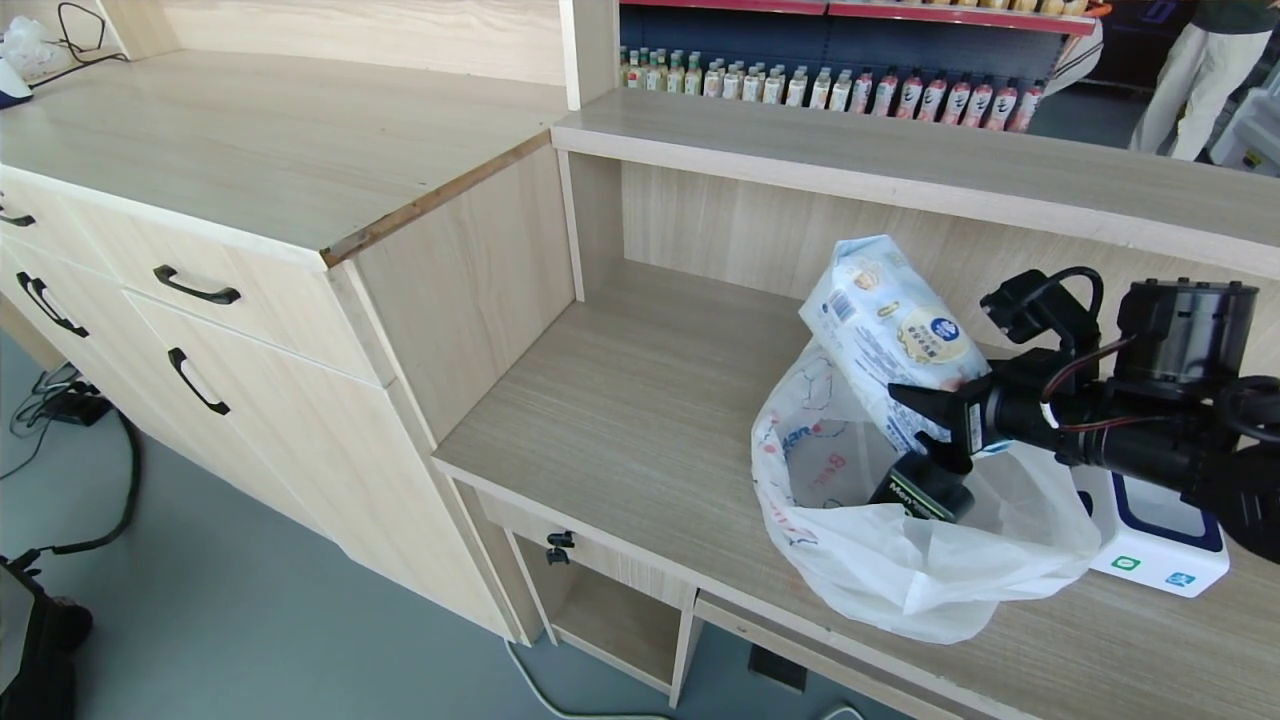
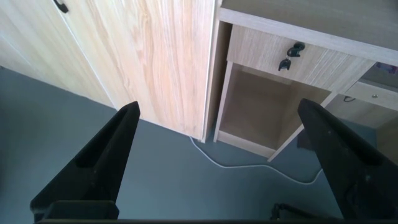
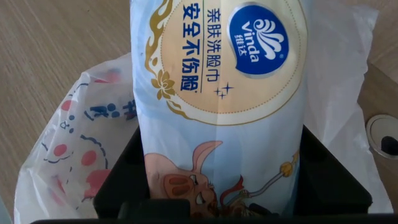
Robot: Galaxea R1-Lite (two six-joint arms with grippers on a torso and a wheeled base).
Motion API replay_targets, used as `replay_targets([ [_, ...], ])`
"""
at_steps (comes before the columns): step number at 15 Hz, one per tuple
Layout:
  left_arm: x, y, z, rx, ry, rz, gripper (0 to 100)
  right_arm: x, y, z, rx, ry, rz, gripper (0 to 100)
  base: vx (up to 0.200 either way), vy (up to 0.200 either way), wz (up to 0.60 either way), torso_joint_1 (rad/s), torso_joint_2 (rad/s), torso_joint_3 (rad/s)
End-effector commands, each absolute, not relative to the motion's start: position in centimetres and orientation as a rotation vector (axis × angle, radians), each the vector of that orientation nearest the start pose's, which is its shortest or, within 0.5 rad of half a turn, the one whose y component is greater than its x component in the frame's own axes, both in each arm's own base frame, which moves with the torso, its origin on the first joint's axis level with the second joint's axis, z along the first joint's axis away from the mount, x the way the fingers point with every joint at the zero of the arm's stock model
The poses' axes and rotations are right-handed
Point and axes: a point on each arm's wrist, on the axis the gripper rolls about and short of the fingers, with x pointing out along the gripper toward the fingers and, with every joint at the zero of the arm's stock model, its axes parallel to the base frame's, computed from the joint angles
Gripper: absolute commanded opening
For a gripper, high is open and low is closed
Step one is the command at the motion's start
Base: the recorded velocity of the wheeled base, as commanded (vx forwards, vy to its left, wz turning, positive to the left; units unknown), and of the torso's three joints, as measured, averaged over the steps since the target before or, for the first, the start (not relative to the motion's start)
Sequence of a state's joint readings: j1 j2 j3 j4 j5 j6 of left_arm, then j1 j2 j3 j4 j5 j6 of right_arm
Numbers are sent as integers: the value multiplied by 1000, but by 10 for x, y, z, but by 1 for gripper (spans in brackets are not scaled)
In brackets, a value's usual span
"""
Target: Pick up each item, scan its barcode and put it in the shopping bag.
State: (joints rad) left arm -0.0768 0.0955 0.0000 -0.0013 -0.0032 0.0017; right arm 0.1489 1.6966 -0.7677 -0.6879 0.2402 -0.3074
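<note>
Head view: I see the right gripper (image 1: 925, 420) clamped on the pale-blue soft tissue pack (image 1: 890, 320), which is tilted over the white thin-plastic shopping bag (image 1: 900, 570) on the light wooden counter (image 1: 640, 400).
Left wrist view: the left gripper (image 2: 219, 106) has its jaws spread wide with nothing between them, above the grey floor (image 2: 155, 168).
Right wrist view: the pack's lower end sits between the black jaws, with the bag beneath.

Right end effector (image 1: 925, 425) grips the tissue pack (image 1: 890, 320); left end effector (image 2: 219, 109) is held up, fingers (image 2: 106, 155) spread.

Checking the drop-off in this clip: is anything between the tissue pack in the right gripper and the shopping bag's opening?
Nothing visible blocks it. The right gripper holds the tissue pack over the open shopping bag; a dark item lies inside, below the pack.
</note>
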Motion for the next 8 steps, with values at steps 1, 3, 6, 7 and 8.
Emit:
replay_targets([
  [1, -15, 1, 77, 5, 93, -80, 100, 298, 48, 176, -295, 190, 416, 0, 0, 0, 0, 0, 0, 0],
  [3, -15, 1, 77, 5, 93, -80, 100, 298, 43, 173, -306, 202, 403, 0, 0, 0, 0, 0, 0, 0],
  [6, -15, 1, 77, 5, 93, -80, 100, 298, 37, 170, -304, 240, 392, 0, 0, 0, 0, 0, 0, 0],
  [7, -15, 1, 77, 5, 93, -80, 100, 298, 37, 170, -303, 247, 390, 0, 0, 0, 0, 0, 0, 0],
  [8, -15, 1, 77, 5, 93, -80, 100, 298, 37, 170, -303, 248, 390, 0, 0, 0, 0, 0, 0, 0],
])
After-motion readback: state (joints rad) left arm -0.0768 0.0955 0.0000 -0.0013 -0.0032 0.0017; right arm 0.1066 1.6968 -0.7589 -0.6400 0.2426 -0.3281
